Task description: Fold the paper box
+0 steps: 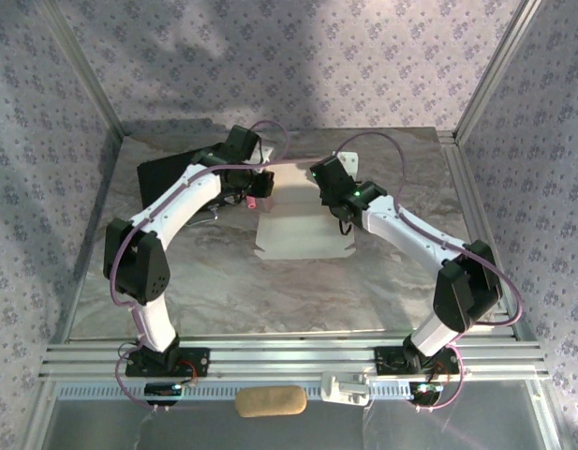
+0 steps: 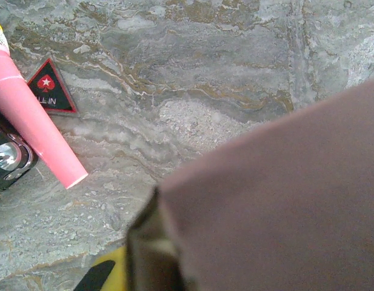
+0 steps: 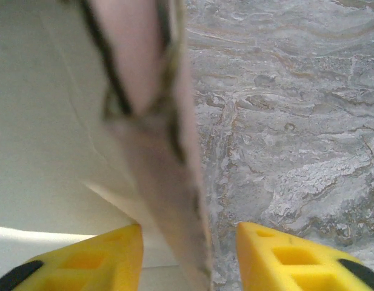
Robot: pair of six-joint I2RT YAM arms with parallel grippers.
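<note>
Grey marbled table [image 1: 270, 291]; pink paper box [image 1: 303, 223], white inside; lilac floral walls [image 1: 45, 141].

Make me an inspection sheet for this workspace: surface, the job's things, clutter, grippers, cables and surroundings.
Surface: grey marbled table top; no spills seen.
Job's things: paper box mid-table, white inside up, partly folded, with one wall standing upright.
Clutter: black case back left; pink tube and triangular star sticker lying on the table.
Grippers: left gripper shut, apparently pinching a box flap; right gripper open, straddling the upright wall.
Cables: purple cables loop along both arms.
Surroundings: patterned fabric walls; metal frame; tan pad at the near edge.
</note>
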